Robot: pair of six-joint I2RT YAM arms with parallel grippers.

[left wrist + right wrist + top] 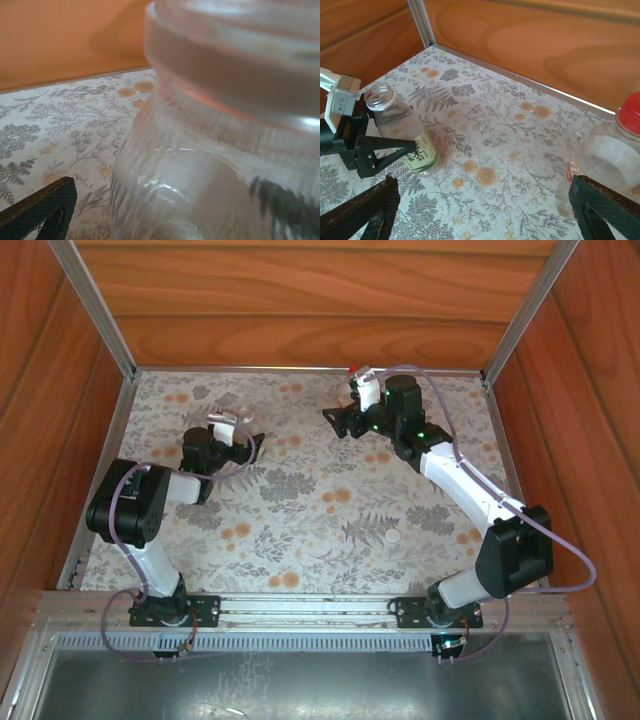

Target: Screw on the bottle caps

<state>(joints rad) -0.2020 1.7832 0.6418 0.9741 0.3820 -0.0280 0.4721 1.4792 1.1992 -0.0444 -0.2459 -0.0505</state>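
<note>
Capped bottle (605, 165) by back wall (545, 40), white cap (393, 537) — perhaps — lying apart

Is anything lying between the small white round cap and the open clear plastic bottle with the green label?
Nothing visible: only bare printed tabletop separates the white cap from the green-labelled bottle, which the left gripper straddles.

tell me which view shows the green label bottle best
Right wrist: the green-label bottle shows nearly whole, open neck to label. Left wrist gives a blurred close-up of its neck and shoulder; top external shows it as a tiny pale glint.
</note>
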